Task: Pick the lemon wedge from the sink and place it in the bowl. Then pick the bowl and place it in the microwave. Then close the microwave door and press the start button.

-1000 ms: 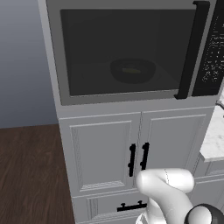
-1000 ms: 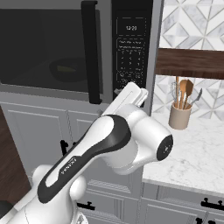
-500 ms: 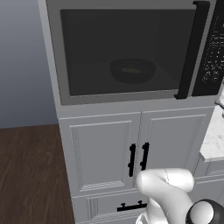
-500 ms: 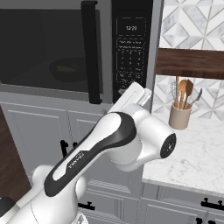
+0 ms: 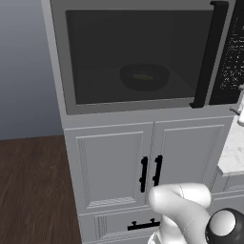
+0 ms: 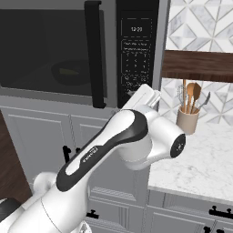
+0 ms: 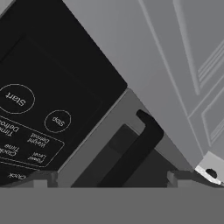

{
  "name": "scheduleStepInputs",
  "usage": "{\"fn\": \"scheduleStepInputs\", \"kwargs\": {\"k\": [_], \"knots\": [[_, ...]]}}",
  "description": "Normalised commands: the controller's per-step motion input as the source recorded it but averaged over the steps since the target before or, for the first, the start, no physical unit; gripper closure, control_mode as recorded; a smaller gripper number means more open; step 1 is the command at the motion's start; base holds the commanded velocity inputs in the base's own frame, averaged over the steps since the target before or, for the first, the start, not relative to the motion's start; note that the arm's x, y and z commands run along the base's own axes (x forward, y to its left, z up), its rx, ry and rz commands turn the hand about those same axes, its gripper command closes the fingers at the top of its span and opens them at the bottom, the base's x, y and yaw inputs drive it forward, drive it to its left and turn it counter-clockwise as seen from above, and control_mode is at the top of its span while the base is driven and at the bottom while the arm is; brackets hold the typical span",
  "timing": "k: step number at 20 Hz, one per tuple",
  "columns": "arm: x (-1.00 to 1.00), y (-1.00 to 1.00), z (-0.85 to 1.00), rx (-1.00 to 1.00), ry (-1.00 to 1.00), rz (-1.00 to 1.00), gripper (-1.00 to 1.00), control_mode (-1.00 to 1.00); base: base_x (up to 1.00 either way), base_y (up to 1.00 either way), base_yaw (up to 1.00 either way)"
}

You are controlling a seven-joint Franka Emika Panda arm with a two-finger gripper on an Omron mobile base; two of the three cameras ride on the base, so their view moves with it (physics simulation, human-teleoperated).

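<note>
The microwave [image 5: 61, 57] has its door [image 5: 95, 52] shut, with the black handle [image 5: 209, 52] upright at the right side. Through the tinted window the black bowl [image 5: 144, 77] sits on the turntable, and the yellow lemon wedge [image 5: 143, 76] lies in it. My gripper [image 6: 148, 94] is held up against the lower part of the black control panel [image 6: 136, 50]. In the hand view its tips stand wide apart, open and empty [image 7: 111, 179], close to the panel. The Start button [image 7: 16, 98], the Stop button [image 7: 57, 121] and the handle's lower end [image 7: 131, 153] lie ahead. The sink is out of view.
White cabinet doors [image 5: 114, 167] with black pulls stand under the microwave. To the right lies a marble counter [image 6: 205, 159] with a utensil crock [image 6: 187, 120], below a dark wooden shelf [image 6: 195, 66]. Dark wood floor [image 5: 28, 190] spreads to the left.
The arm's elbow has shifted a little to the right and the hand has edged closer to the control panel. The door, the bowl and the wedge are unchanged.
</note>
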Motion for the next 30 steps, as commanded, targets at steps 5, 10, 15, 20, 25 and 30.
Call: {"fn": "scheduleStepInputs", "kwargs": {"k": [5,10,15,20,25,30], "knots": [[0.36,-0.07,-0.08,0.0,0.0,0.0,-1.0,-1.0,0.0,0.0,0.0],[0.27,-0.09,-0.13,0.0,0.0,0.0,-1.0,-1.0,0.0,0.0,0.0],[0.25,-0.13,-0.14,0.0,0.0,0.0,-1.0,-1.0,0.0,0.0,0.0],[0.28,-0.15,-0.03,0.0,0.0,0.0,-1.0,-1.0,0.0,0.0,0.0],[0.37,-0.17,-0.05,0.0,0.0,0.0,-1.0,-1.0,0.0,0.0,0.0],[0.27,-0.03,-0.28,-0.01,-0.01,0.0,-1.0,-1.0,0.0,0.0,0.0]]}}
